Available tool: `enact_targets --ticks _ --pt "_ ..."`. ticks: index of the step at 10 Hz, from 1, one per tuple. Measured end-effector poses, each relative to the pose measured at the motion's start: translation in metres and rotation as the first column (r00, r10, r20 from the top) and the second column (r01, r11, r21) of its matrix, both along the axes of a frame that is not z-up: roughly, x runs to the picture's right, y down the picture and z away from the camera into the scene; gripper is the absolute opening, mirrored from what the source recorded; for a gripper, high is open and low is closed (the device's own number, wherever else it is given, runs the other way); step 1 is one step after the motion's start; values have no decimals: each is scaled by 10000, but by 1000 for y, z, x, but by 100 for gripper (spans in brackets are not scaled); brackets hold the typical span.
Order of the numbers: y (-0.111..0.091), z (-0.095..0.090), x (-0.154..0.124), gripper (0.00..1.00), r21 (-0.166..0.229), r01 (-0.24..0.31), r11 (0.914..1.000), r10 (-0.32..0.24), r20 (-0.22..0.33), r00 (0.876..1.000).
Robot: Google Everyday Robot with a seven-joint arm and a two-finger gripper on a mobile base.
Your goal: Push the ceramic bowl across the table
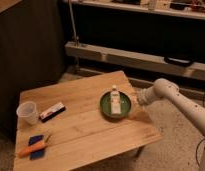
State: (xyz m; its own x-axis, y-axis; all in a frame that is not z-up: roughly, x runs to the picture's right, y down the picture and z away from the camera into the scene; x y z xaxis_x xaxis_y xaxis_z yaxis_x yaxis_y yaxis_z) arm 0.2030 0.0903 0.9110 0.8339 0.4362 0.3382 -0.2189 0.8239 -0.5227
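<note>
The ceramic bowl (116, 105) is a shallow dark-green dish on the right part of the square wooden table (81, 127). A small white bottle (115, 95) lies in the bowl. My gripper (138, 98) comes in from the right on a white arm (181, 105) and sits right at the bowl's right rim, close to the table's right edge. Whether it touches the rim I cannot tell.
A translucent plastic cup (28, 112) stands at the table's left edge. A flat bar with a dark side (52, 111) lies beside it. An orange item on a blue pad (34, 147) lies at the front left. Metal rails and dark shelving stand behind.
</note>
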Motion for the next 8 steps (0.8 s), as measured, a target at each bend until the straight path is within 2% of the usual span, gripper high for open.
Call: enact_targets --ticks 2,4,5,8 --pt "0 5 7 80 -242 -80 9997 84 190 9998" --pt "-2 4 5 80 -397 -168 9991 192 616 9979" --pt "1 1 1 80 -509 -79 9987 123 871 9961" --pt "15 -8 -26 80 -513 493 9975 -418 1380 9895"
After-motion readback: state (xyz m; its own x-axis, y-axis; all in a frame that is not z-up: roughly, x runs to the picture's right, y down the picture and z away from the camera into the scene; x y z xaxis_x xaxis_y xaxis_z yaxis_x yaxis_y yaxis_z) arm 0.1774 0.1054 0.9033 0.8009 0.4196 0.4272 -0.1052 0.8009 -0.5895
